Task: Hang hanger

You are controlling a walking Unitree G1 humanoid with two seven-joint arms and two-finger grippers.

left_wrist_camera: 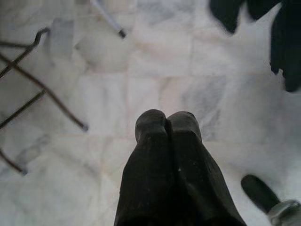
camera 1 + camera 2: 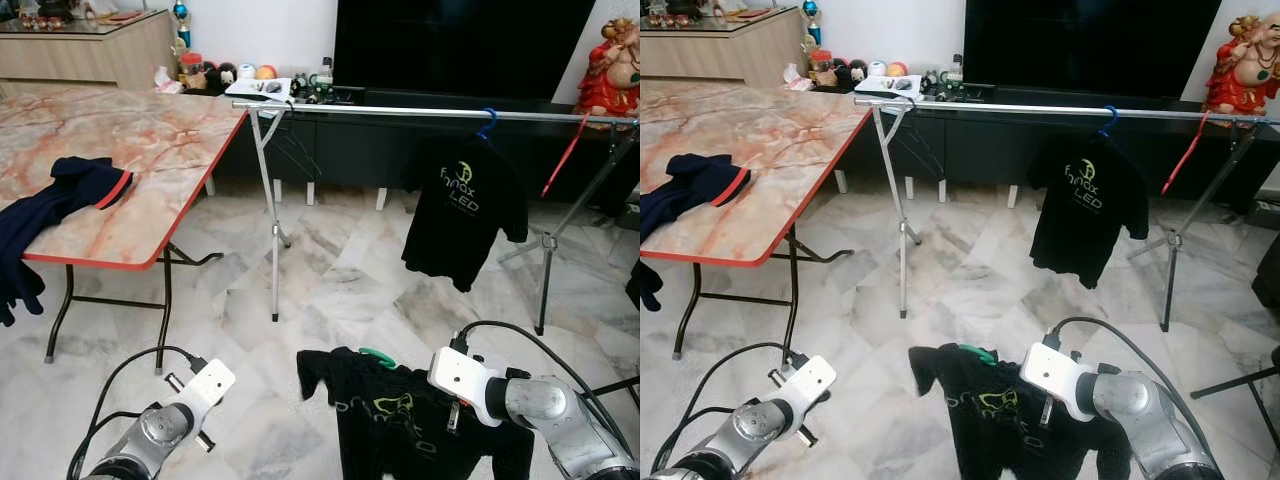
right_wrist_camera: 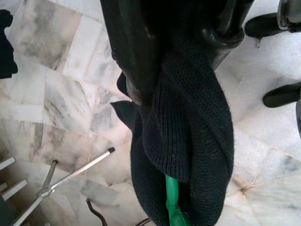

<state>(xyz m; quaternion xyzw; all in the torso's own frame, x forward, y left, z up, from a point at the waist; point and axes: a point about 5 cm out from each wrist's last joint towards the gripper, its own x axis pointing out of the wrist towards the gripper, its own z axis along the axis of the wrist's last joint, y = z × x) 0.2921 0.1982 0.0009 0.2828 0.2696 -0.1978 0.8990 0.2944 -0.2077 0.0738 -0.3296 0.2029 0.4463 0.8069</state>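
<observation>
A black T-shirt on a green hanger hangs low over the floor in front of me. My right gripper is shut on the shirt's bunched collar, and the green hanger's plastic pokes out below the fabric. A silver clothes rail crosses the room beyond it. On that rail hangs another black printed T-shirt on a blue hanger. At the lower left my left gripper is shut on nothing above the floor.
A red hanger hangs near the rail's right end, and dark empty hangers near its left end. A marble-top folding table with a navy garment stands on the left. The rail's tripod legs stand on the floor.
</observation>
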